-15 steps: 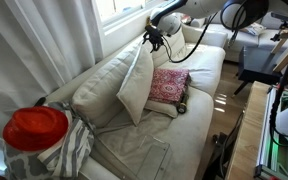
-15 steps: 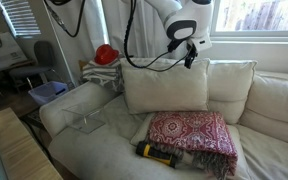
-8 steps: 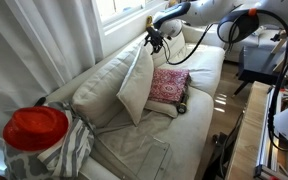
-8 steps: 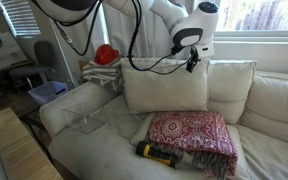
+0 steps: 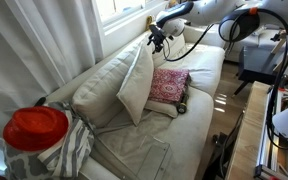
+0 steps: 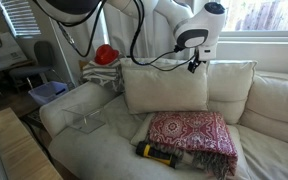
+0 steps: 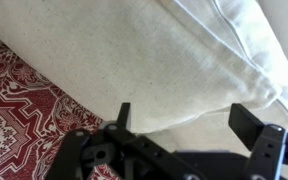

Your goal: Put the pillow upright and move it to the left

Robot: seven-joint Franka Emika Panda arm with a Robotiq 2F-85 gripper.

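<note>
Pincer (image 6: 194,66) is open: the wrist view shows both jaws wide apart with nothing between them, and no contact with fabric that I can see. It hangs just above an upper corner of the large square cream-white fabric throw pillow (image 6: 166,88), the corner nearest the folded red-pink patterned blanket (image 6: 189,135). So the pillow lies below the pincer and stretches away from it along the sofa back, toward the armrest end.

Pillow stands on edge on the worktop (image 6: 122,132) (cream sofa seat). It leans on the fixed cream back cushions (image 6: 279,100), flat face out to the room, and its top edge runs along the sofa back. In the wrist view its seamed edge crosses diagonally ahead of the jaws, not squarely between them.

Patterned blanket lies folded on the seat, just in front of the pillow's lower corner. Touching or not, can't tell.

Judgement:
- **Progress:** upright part looks done, sideways shift is left.
- **Next move:** drop straight down on that corner and close across the pillow's thickness. Probably needs a wrist turn to square the jaws to the seam.
- **Risk:** soft fill, so a corner pinch may stretch fabric rather than drag the whole pillow.
</note>
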